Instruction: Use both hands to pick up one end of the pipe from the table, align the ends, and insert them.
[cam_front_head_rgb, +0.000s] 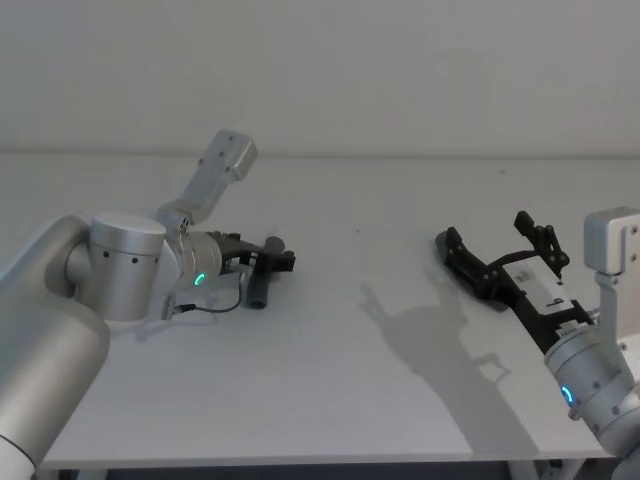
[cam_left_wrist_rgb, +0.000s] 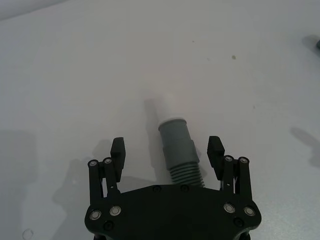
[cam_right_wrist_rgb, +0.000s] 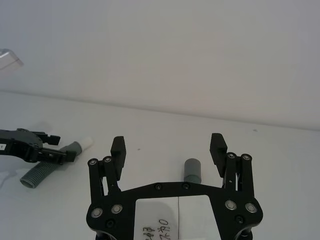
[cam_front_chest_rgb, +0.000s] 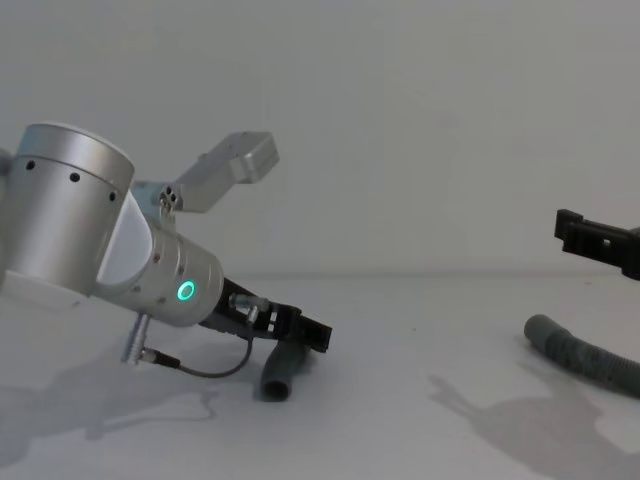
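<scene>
The pale worktop (cam_front_head_rgb: 300, 400) carries both hose pieces, well apart. The silver left arm (cam_front_head_rgb: 120, 260) reaches in from the left and the right arm (cam_front_head_rgb: 590, 385) from the right. The long hose (cam_front_chest_rgb: 585, 357) lies at the right side of the worktop, its wide cuff (cam_right_wrist_rgb: 192, 170) seen between the fingers of the right end effector (cam_right_wrist_rgb: 167, 147) – fingers spread apart, hanging above the hose and gripping nothing. The short stub (cam_left_wrist_rgb: 177, 150) lies on the left part of the worktop, its white tip (cam_left_wrist_rgb: 167, 105) pointing away from the wrist. The left end effector (cam_left_wrist_rgb: 167, 149) straddles the stub – fingers (cam_left_wrist_rgb: 118, 150) apart, one on either side, gaps visible between them and the stub.
</scene>
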